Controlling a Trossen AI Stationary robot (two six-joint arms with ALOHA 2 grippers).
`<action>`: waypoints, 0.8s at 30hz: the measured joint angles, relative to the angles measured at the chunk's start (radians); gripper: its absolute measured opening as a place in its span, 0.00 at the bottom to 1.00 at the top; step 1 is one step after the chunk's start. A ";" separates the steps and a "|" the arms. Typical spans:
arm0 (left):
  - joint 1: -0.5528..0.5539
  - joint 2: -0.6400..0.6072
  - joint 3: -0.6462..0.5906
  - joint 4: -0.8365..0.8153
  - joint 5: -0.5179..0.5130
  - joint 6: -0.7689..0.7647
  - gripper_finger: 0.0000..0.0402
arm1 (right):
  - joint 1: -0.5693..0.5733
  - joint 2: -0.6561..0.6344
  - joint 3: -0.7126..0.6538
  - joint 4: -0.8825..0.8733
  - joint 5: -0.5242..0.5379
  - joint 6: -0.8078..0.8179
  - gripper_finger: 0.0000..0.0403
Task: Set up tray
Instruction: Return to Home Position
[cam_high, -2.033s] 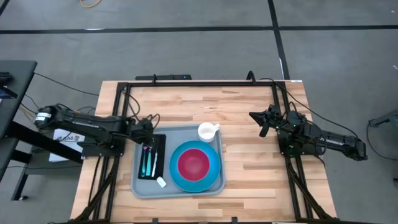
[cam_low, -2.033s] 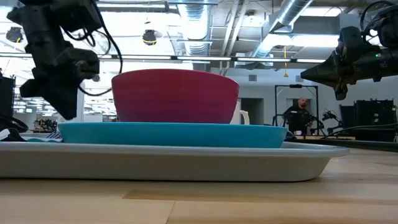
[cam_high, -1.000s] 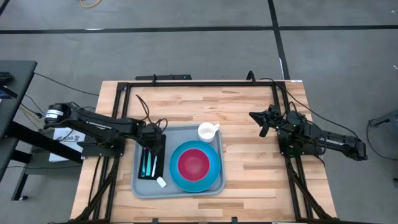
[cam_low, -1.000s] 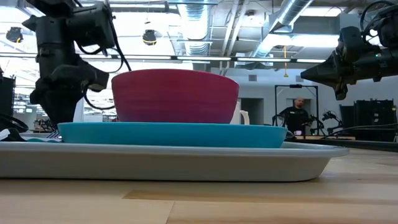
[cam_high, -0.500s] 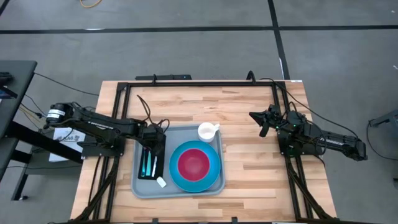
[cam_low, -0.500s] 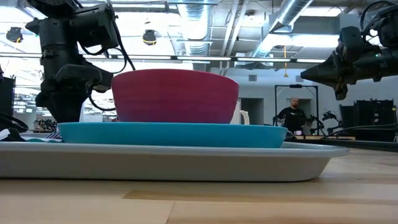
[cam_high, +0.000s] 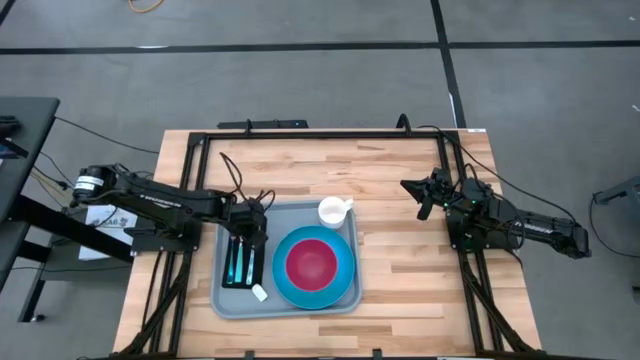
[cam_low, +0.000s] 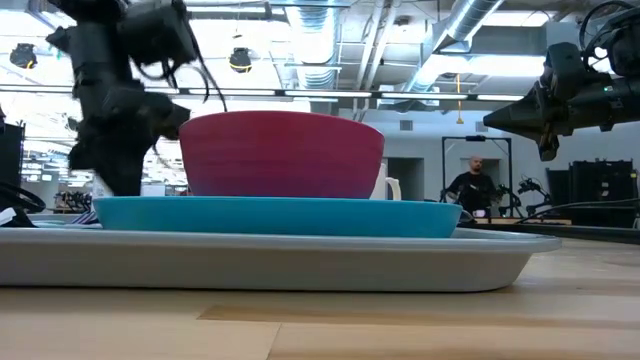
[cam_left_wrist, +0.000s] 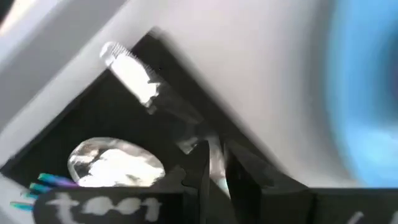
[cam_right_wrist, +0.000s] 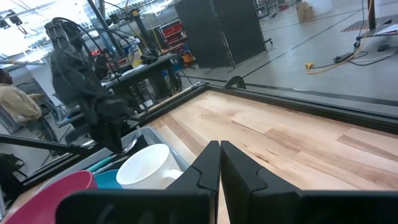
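Note:
The light grey-blue tray (cam_high: 230, 300) (cam_low: 300, 262) lies on the table's near middle. It carries a round blue plate (cam_high: 346, 285) with a magenta bowl (cam_high: 312, 262), a white cup (cam_high: 333, 211) and a black napkin (cam_high: 256, 266) (cam_left_wrist: 93, 118) bearing teal-handled utensils (cam_high: 235, 262). My left gripper (cam_high: 247, 228) (cam_left_wrist: 216, 165) is down at the napkin's far end, shut on a shiny silver utensil (cam_left_wrist: 134, 78). A spoon bowl (cam_left_wrist: 115, 162) lies beside it. My right gripper (cam_high: 408, 187) (cam_right_wrist: 219, 152) hovers shut above the table right of the tray. My left gripper pinches the silver utensil between its two fingers (cam_left_wrist: 200, 171), at a spot along its length (cam_left_wrist: 208, 149). The utensil's free end (cam_left_wrist: 115, 53) reaches out past the fingers and lies over the black napkin's edge. In the low view the plate hides the contact.
A small white packet (cam_high: 259, 292) lies on the tray's near left part. Black frame rails (cam_high: 300, 133) run along the table's far and side edges. Bare wood (cam_high: 400, 270) stretches right of the tray. A person (cam_low: 476, 190) stands far off in the room.
My left gripper has stayed low over the napkin's far end, behind the plate. Its wrist has shifted and tipped a little in the last half second, and it shows blurred in the low view. The right arm has kept still.

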 joint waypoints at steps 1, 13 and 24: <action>0.000 -0.011 0.016 0.000 0.000 0.008 0.09 | 0.000 0.000 0.000 0.000 0.000 0.000 0.01; -0.023 -0.532 0.014 0.305 -0.138 0.273 0.09 | 0.000 0.000 0.000 -0.002 -0.001 0.000 0.01; -0.023 -0.993 -0.314 0.678 0.005 0.392 0.09 | 0.000 0.000 0.000 -0.002 -0.001 0.000 0.01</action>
